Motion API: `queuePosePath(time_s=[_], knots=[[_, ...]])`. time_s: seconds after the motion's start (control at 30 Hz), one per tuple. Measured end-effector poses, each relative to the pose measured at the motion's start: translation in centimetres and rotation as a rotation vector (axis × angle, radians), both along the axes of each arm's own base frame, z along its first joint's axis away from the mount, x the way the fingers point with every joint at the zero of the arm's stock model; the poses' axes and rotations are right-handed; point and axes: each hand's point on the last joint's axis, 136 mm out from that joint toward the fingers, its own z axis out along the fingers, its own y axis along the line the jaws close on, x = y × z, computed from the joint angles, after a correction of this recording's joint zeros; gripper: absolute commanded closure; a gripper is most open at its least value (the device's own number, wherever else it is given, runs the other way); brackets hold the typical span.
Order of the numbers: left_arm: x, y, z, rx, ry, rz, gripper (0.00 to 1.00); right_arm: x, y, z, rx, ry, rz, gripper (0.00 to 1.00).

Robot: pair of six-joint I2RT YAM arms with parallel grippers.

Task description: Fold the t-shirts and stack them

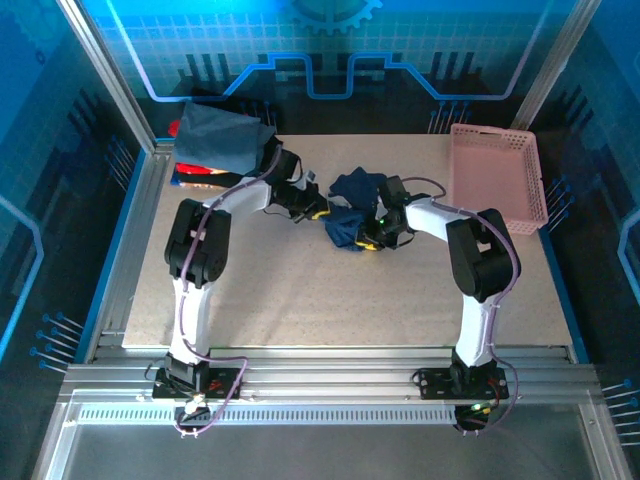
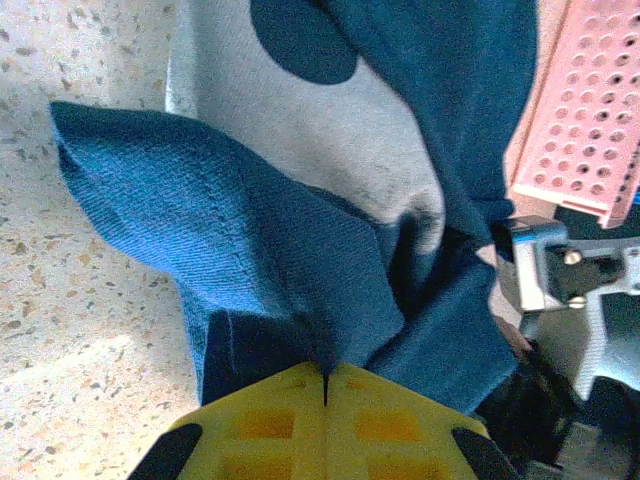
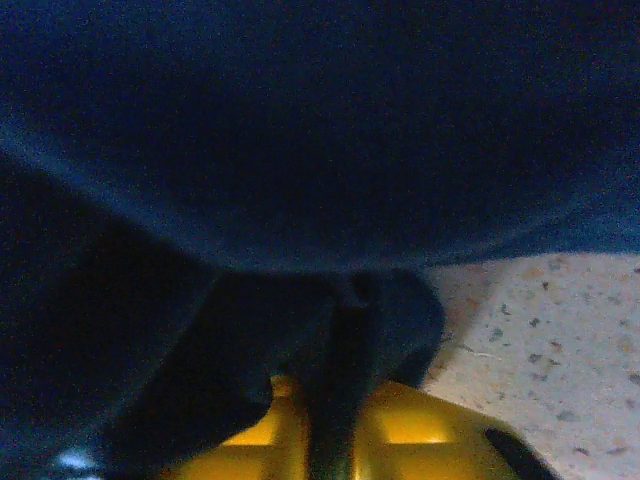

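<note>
Navy t-shirt (image 1: 352, 205) is clamped by left jaws and right jaws. Open table (image 1: 330, 310) is seen on the near side.

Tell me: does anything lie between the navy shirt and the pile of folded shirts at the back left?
Nothing loose does. The table between the navy shirt and the pile of folded shirts is bare; only the left arm, its jaws shut on the shirt, crosses that stretch. The pink basket stands far right.
</note>
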Motion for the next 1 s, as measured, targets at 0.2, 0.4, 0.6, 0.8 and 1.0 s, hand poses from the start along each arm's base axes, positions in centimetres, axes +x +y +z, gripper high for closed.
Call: queuePosePath(time_s=[0.2,0.4,0.6,0.8,1.0], knots=[[1.0,1.6,3.4,-0.048,-0.047,0.045,1.00,0.9,-1.7,1.6,-0.043,-0.037,-0.030,1.00],[1.9,4.8,9.8,-0.109,-0.151,0.101,1.00,3.3,-6.0,8.3,-0.076,-0.188,-0.127,1.00],[2.6,7.1,15.1,-0.159,-0.248,0.138,1.00,5.4,-9.6,16.4,-0.096,-0.371,-0.198,1.00],[4.2,9.6,20.5,-0.194,-0.354,0.187,1.00,7.7,-11.9,23.1,-0.103,-0.497,-0.221,1.00],[5.0,10.7,27.9,-0.231,-0.519,0.203,1.00,9.4,-11.2,31.7,-0.049,-0.700,-0.169,1.00]])
